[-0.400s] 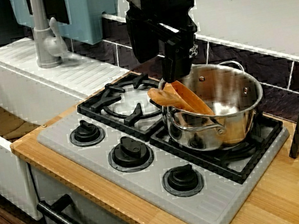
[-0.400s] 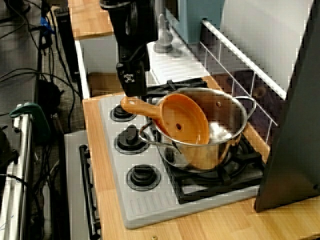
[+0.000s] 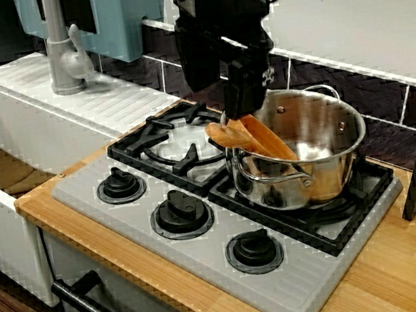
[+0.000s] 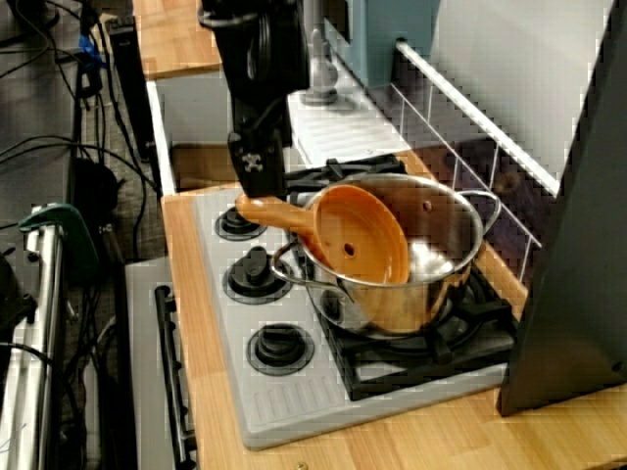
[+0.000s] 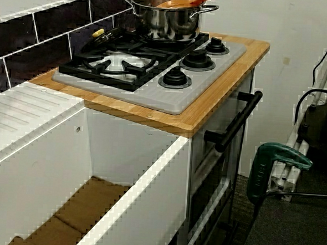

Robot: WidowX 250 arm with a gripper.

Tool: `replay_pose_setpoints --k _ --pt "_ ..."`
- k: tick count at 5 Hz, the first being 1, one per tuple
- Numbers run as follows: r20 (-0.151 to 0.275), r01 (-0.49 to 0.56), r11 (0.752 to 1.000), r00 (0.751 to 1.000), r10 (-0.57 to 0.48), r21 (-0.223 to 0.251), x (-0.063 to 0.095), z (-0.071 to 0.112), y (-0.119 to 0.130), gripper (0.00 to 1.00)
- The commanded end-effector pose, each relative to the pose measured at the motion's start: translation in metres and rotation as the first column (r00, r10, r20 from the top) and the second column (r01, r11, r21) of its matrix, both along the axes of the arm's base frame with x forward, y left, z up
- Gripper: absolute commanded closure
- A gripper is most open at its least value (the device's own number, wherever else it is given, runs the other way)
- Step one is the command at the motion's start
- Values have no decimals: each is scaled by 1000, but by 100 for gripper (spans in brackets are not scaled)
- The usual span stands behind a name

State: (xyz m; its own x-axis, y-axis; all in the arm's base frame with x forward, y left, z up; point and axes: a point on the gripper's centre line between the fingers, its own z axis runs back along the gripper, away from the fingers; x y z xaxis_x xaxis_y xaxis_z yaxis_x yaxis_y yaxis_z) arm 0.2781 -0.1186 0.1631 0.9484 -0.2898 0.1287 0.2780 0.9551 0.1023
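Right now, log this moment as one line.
gripper: just above handle of orange spoon, jaws unclear | spoon: bowl in steel pot, handle over rim | pot: on stove grate

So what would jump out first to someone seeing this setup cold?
The shiny steel pot on one of the grey stove's two burners catches the eye first. A big orange spoon leans inside it, with its handle poking out over the rim. Next is the black gripper, which hangs just above the end of that handle. Whether it touches the handle is not clear.
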Motion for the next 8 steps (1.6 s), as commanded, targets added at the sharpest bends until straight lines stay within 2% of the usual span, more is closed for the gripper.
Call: replay_pose_setpoints --k 1,3,5,8 --pt "11 10 999 1000 -10 -46 -3 10 -2 0" --pt "9 13 999 1000 -12 -51 -5 4 -3 0" --pt "26 26 999 999 -25 -35 -11 -5 0 0" --pt "14 24 999 1000 -24 -30 -12 -10 3 0"
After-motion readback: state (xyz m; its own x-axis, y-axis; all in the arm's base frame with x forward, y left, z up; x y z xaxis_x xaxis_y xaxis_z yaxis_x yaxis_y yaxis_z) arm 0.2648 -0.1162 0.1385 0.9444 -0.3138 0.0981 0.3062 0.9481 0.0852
